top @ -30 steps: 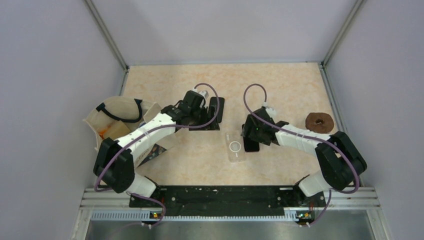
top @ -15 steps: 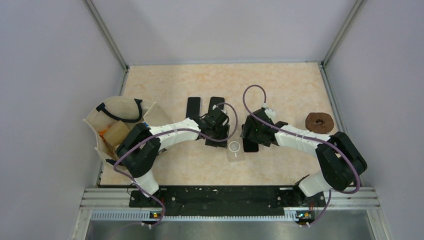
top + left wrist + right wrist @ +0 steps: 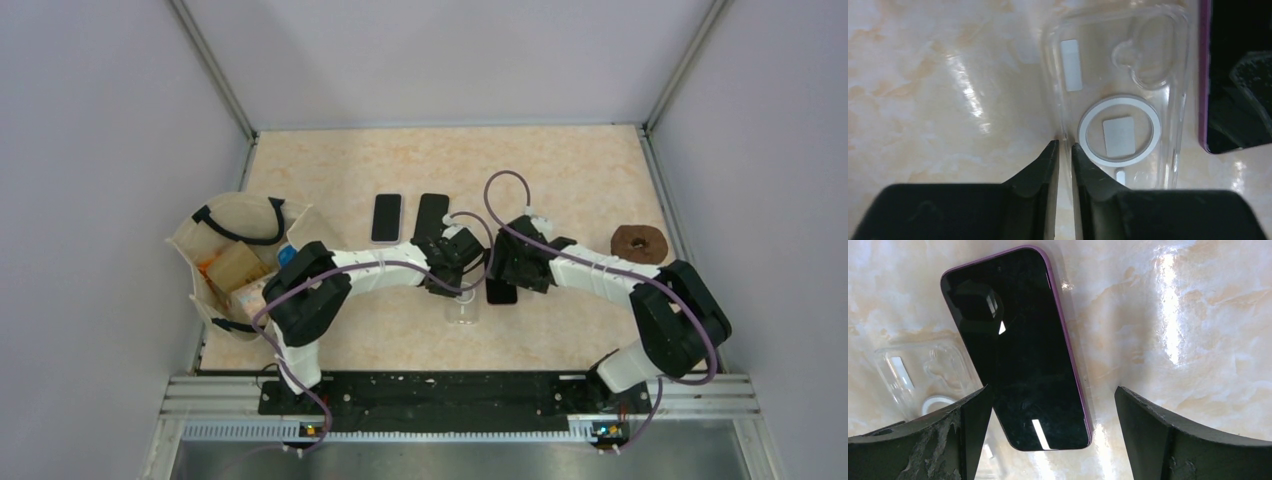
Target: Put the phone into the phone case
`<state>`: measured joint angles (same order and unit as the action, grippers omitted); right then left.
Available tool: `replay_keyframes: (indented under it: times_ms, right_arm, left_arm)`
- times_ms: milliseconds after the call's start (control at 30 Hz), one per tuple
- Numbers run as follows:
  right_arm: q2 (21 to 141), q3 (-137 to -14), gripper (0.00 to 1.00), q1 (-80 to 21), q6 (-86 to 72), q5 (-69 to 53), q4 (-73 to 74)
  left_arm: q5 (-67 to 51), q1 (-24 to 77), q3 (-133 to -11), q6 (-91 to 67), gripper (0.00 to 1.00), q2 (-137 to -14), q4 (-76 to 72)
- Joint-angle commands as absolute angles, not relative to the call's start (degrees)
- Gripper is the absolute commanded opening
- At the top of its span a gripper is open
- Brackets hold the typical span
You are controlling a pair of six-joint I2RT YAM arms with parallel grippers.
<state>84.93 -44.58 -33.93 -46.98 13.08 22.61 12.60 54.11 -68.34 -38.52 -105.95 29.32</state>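
Marbled beige worktop [image 3: 560, 180] carries everything. On it the left pincer [image 3: 1064, 147] is pinched to a slit on the side wall of the clear phone case [image 3: 1120, 95], which lies flat with its long axis running 12 to 6 in the wrist view, camera cutout toward 12 and a white ring mid-back. The right pincer [image 3: 1053, 390] gapes wide above the phone [image 3: 1018, 350], black screen up and purple-edged, just beside the case at 3 o'clock and roughly parallel to it.

robot lab cell: plain grey walls [image 3: 90, 150], aluminium frame [image 3: 215, 70], base rail [image 3: 200, 395].
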Motion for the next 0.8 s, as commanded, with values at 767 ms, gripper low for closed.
replay_keyframes:
  times_ms: [767]
  right_arm:
    - [86.7,-45.4,0.93,-39.2,-44.6,16.2,24.0]
  left_arm:
    - [17.1,50.6,-63.6,-41.3,0.43,-95.5,33.9]
